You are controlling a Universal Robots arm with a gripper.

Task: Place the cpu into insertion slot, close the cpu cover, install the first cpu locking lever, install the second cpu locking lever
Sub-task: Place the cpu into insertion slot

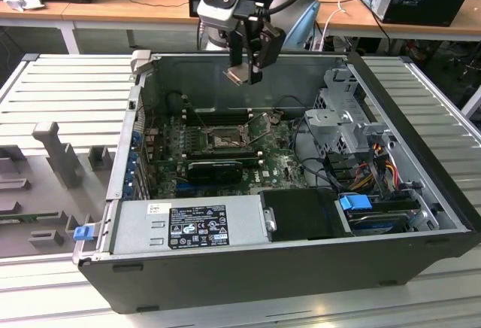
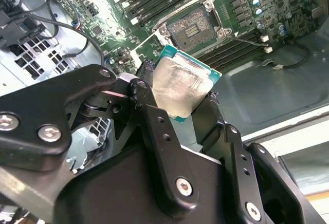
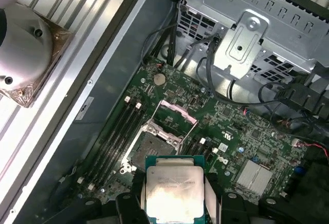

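The open computer case (image 1: 225, 275) lies on its side on the tabletop (image 1: 68, 87), with the green motherboard (image 1: 278, 166) exposed inside. The insertion slot (image 3: 149, 144) sits uncovered, and the cpu cover (image 3: 177, 112) appears swung up beside it. Well above them hangs the gripper (image 1: 246, 78), clamped on two opposite edges of the cpu (image 2: 185, 82), metal face up. The chip is probably light, stiff and thin, with a smooth face and a delicate underside, so an edge hold suits it.

Bright, even light; glare on the cpu (image 2: 177, 88).
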